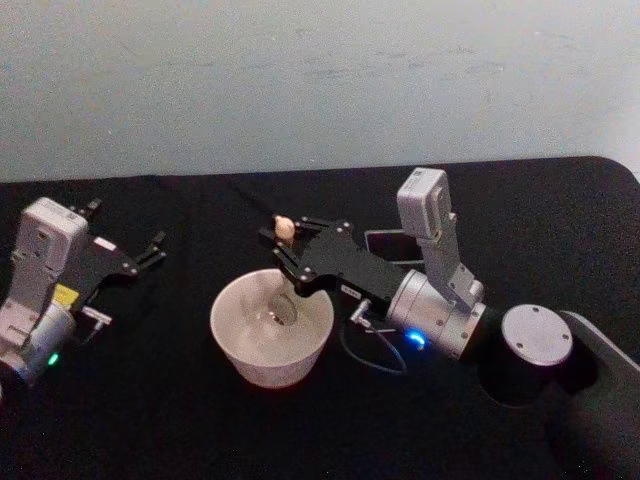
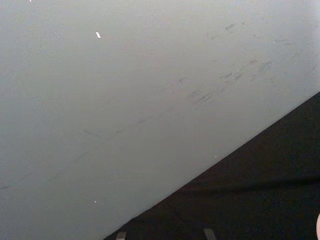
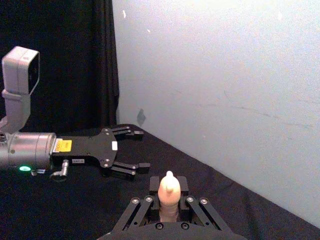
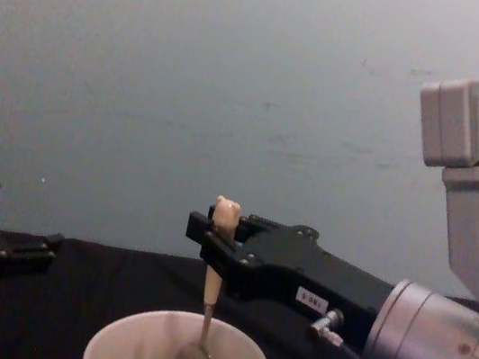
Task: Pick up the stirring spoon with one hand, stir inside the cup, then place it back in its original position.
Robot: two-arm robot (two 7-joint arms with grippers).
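My right gripper (image 1: 285, 250) is shut on the beige handle of the stirring spoon (image 1: 283, 228), which it holds upright over the cream-white cup (image 1: 262, 368). The bear head sticks up above the jaws. The thin neck runs down so that the shiny bowl sits inside the cup (image 4: 128, 337). In the chest view the spoon (image 4: 215, 262) hangs straight from the right gripper (image 4: 216, 241). The right wrist view has the spoon (image 3: 169, 190) clamped in the jaws. The dark grey holder (image 1: 392, 244) lies behind the right arm. My left gripper (image 1: 128, 224) rests open at the left, apart from the cup.
The black table ends at a pale wall behind. A silver round cap (image 1: 536, 335) on a dark base stands at the right. A thin cable (image 1: 375, 358) loops beside the right wrist. Bare black cloth lies between the left gripper (image 3: 140, 149) and the cup.
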